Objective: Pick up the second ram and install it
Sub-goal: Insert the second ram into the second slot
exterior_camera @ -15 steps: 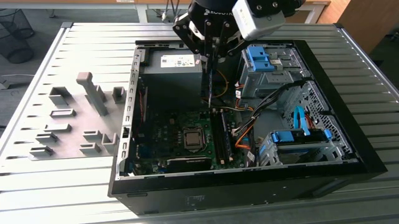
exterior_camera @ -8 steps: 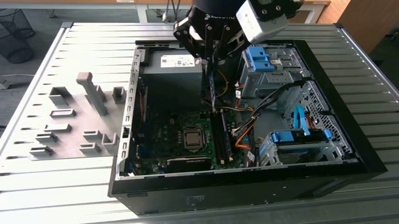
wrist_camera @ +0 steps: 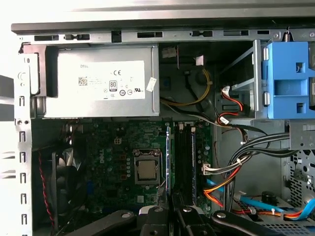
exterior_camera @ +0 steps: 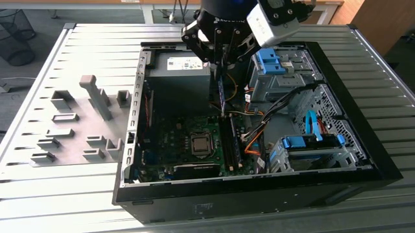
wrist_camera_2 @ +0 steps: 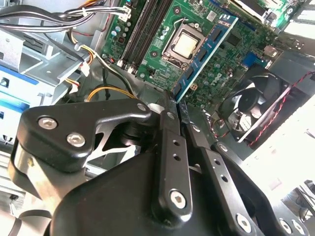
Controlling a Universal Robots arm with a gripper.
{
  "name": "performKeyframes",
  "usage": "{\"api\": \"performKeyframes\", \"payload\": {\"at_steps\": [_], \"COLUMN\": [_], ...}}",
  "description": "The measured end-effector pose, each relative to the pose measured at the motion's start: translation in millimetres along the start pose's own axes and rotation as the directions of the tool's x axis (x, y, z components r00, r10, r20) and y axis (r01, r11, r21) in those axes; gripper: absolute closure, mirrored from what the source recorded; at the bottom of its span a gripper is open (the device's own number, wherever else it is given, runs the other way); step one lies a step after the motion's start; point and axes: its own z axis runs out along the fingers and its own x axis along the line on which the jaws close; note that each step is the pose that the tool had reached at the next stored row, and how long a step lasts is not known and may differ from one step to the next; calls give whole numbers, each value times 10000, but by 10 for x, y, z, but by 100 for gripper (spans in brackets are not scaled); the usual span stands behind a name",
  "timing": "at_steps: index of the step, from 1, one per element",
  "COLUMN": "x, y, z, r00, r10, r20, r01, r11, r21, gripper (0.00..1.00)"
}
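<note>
The gripper [exterior_camera: 222,65] hangs over the open computer case [exterior_camera: 363,160] on the table [exterior_camera: 77,194], its fingers [wrist_camera_2: 173,162] closed flat on the top edge of the second ram [wrist_camera_2: 204,56], so the blue stick hangs edge-down and lengthwise along the motherboard's black memory slots [wrist_camera: 183,157]. In the first wrist view the stick sits above the motherboard [wrist_camera: 113,152], between the processor socket [wrist_camera: 146,169] and those slots, apparently not yet seated. The grey holder blocks [exterior_camera: 77,131] stand outside the case.
</note>
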Motion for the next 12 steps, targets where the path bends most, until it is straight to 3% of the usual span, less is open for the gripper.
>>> {"api": "performKeyframes", "payload": {"at_steps": [7, 12], "x": [-1, -25], "y": [0, 0], "z": [1, 36], "r00": [10000, 9986], "r10": [-13, -533], "r20": [0, 0], "r01": [13, 533], "r11": [10000, 9986], "r21": [-1, 5], "gripper": [86, 86]}}
